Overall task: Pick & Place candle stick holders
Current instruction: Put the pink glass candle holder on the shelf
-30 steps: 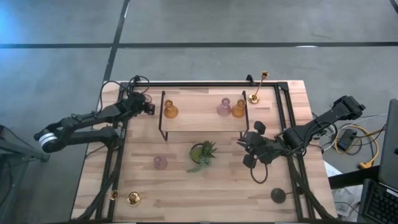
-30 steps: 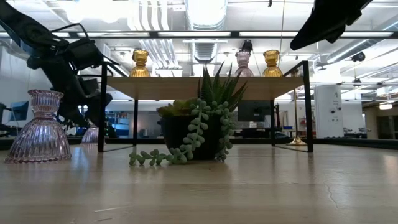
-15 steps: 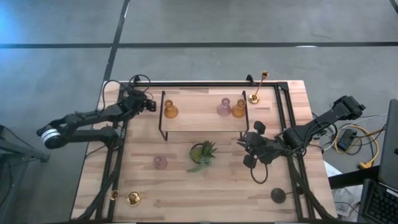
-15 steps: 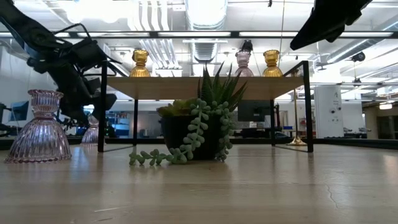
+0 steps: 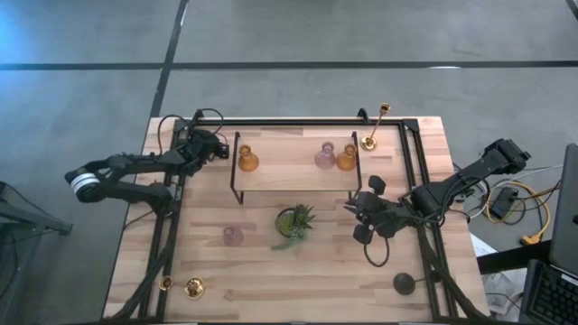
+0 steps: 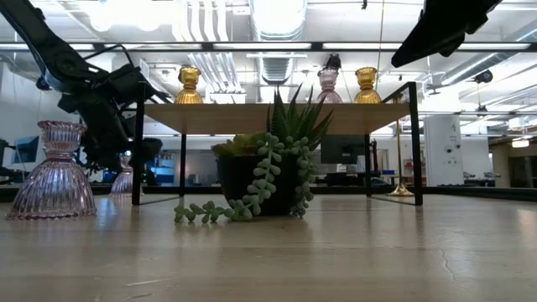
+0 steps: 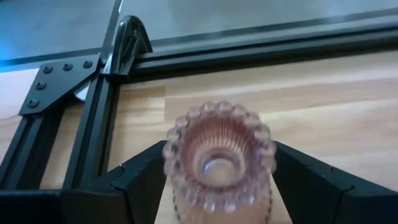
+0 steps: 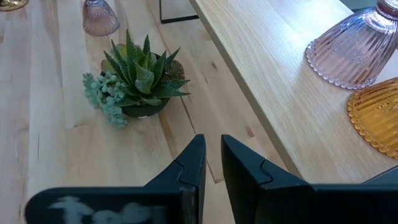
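Left hand [image 5: 215, 150] — upper left of the high view, just left of the shelf [image 5: 293, 170], over the table's [image 5: 298, 280] far-left corner. Its fingers [image 7: 134, 180] stand spread, one on either side of a pink glass holder [image 7: 217, 158]; the wrist view shows narrow gaps, so no grip is confirmed.

Right hand [image 5: 364, 217] — right of centre, beside the potted plant [image 5: 294, 223], fingers [image 8: 193, 165] nearly together, holding nothing.

On the shelf: an amber holder [image 5: 247, 160] at its left end, a pink holder [image 5: 325, 156] and a second amber holder [image 5: 347, 158] at its right end. A tall gold stick [image 5: 374, 126] stands by the upper right corner. Another pink holder [image 5: 233, 236] sits on the table left of the plant. A gold holder [image 5: 193, 288] stands at lower left, a black one [image 5: 404, 283] at lower right.
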Robot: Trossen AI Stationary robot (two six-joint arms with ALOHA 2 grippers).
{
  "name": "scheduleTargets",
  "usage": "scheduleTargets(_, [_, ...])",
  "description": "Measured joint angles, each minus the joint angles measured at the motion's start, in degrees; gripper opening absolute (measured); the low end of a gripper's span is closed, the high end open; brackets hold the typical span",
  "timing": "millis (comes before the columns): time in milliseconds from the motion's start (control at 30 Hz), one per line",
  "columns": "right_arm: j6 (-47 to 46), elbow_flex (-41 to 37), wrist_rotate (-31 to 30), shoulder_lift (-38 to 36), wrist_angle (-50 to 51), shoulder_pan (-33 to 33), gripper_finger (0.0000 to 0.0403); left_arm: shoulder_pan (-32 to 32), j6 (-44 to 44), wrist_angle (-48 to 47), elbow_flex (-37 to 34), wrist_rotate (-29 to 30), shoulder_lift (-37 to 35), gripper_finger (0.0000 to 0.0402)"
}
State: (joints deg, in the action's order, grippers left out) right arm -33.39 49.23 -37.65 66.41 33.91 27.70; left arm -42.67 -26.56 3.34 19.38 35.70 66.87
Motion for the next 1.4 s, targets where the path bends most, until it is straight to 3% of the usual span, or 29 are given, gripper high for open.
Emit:
scheduleTargets(200, [0.10,-0.01,0.00,0.00,-0.13,0.01,0.0043,0.00,0.46,5.48,0.02,0.27,3.47,0.0247])
scheduleTargets(467, [0.09,-0.02,0.00,-0.02,-0.24,0.02,0.0043,0.00,0.87,6.63,0.22,0.99,5.22,0.0131])
scheduleTargets(700, [-0.04,-0.02,0.00,-0.02,-0.31,0.02,0.0043,0.02,3.03,4.42,0.07,-0.73,2.09,0.0130])
scheduleTargets(967, [-0.26,0.00,0.02,-0.02,-0.44,0.02,0.0043,0.02,4.61,-6.92,3.35,-5.32,-7.80,0.0130])
scheduleTargets(1233, [0.08,-0.02,0.00,-0.02,-1.49,0.00,0.0043,0.10,11.08,-14.31,11.77,-6.75,-19.51,0.0130])
scheduleTargets(1400, [0.37,-0.02,0.00,-0.02,-1.81,0.01,0.0043,0.23,18.07,-14.86,19.39,-12.05,-21.97,0.0130])
